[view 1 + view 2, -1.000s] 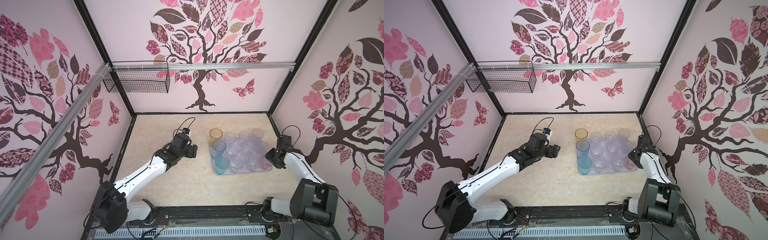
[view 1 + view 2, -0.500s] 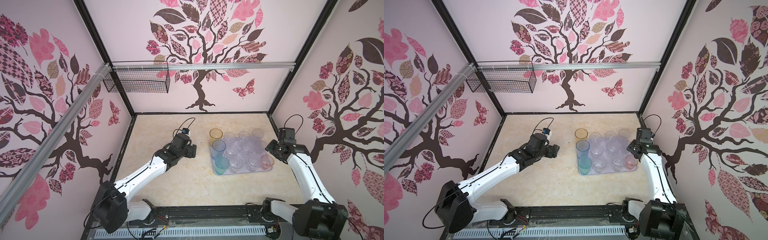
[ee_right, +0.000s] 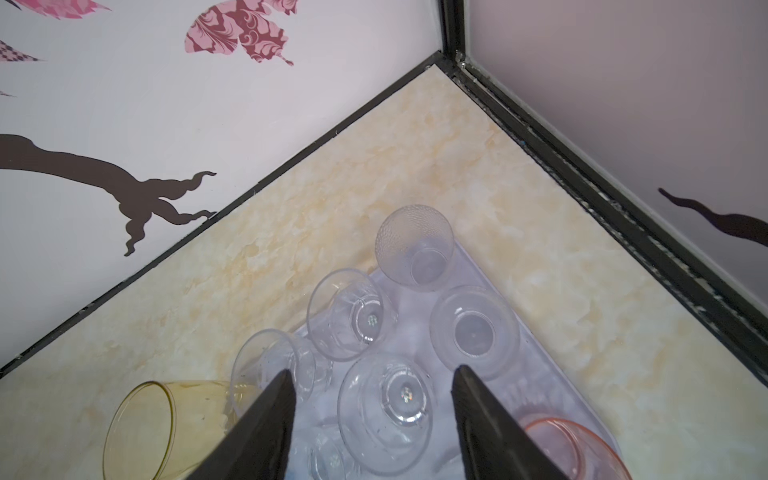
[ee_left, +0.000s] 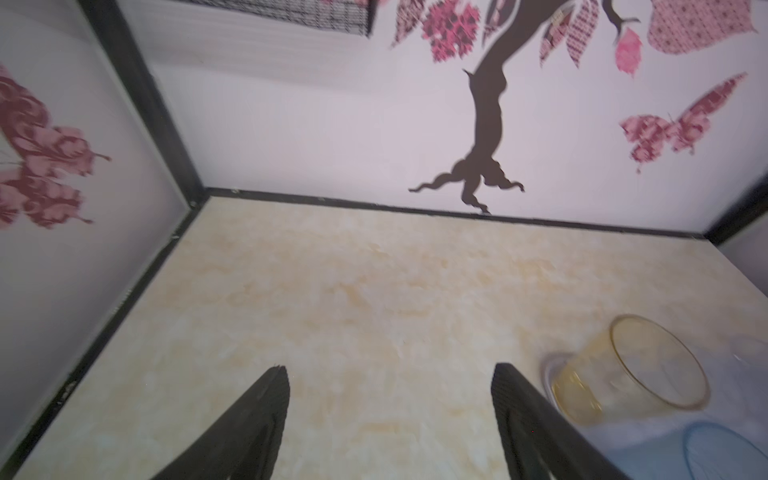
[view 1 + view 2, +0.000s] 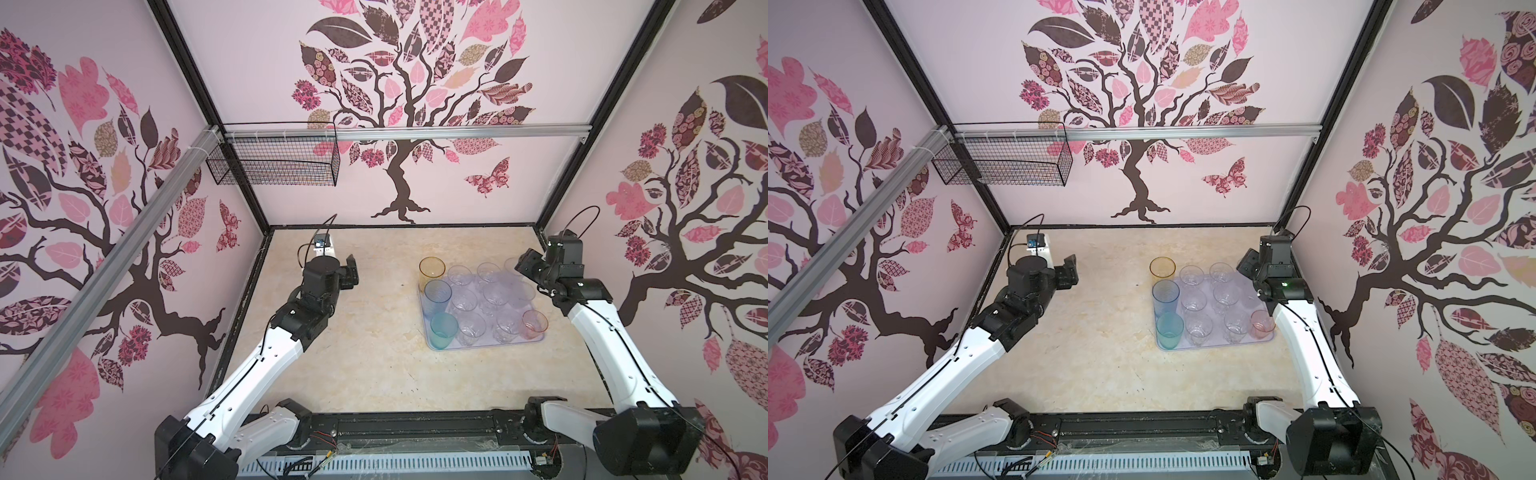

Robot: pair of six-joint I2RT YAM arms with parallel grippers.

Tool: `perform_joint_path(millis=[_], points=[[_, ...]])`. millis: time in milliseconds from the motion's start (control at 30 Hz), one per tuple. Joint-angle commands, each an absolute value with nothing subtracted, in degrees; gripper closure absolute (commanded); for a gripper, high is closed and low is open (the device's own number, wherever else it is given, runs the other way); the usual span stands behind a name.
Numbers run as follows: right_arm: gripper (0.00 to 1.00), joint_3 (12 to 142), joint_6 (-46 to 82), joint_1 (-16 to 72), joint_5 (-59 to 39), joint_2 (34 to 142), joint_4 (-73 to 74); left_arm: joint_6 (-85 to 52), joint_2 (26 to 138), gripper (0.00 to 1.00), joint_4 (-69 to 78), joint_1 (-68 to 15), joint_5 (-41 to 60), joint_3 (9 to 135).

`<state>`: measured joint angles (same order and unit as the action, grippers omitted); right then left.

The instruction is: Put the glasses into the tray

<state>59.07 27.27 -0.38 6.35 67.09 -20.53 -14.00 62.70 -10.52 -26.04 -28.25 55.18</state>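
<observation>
My right gripper [image 3: 372, 372] is spread wide with nothing between its black fingers [image 3: 266, 419]. It hangs above the far right corner of the flat pale-lavender plastic tray [image 3: 411, 336], and in both top views [image 5: 524, 266] [image 5: 1246, 266] it sits close to the right edge of the bench [image 5: 374, 353]. Straight below me stand short clear plastic tumblers [image 3: 386, 411], all upright with their mouths up, none touching my fingers. The short pink-tinted tumbler [image 3: 582, 444] stands at the tray's near right corner [image 5: 534, 324].

My left gripper [image 4: 388, 369] is also spread and empty. It hovers over bare cream marbled bench, in the left half toward the far edge [image 5: 351, 272], apart from the tray. The amber see-through tumbler [image 4: 627, 370] is the nearest thing to it, standing upright at the tray's far left corner [image 5: 432, 272].

The tray [image 5: 490, 347] lies flat in the right half of the bench, nearer the right edge than the left. The glasses stand in it in rows. Along its left side, behind one another, are the amber one, a tall blue tumbler [image 5: 437, 297] and a teal tumbler [image 5: 444, 330] at the near left corner. The clear ones [image 5: 494, 296] fill the rest. A black wire basket [image 5: 274, 166] hangs on the far wall, above the bench's far left corner.
</observation>
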Motion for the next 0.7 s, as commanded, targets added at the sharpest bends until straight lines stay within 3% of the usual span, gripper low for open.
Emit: perform_joint_path(millis=[0, 233, 400, 667], points=[[0.36, 53.9, 24.6, -0.2, 4.2, 66.2, -3.2, -13.9, 65.9, 0.20, -3.3, -22.6, -36.7, 57.6], [0.32, 48.1, 20.1, -0.3, 17.4, 66.0, 5.9, -16.4, 66.7, 0.21, -2.1, -17.5, -47.0, 52.5], [0.32, 41.3, 21.6, -0.3, 24.8, 67.5, 14.6, -19.1, 68.7, 0.22, 2.2, -13.7, -47.2, 49.2], [0.33, 33.1, 18.1, -0.3, 29.8, 74.4, 25.7, -11.4, 71.6, 0.21, 14.8, -13.3, -50.6, 39.8]])
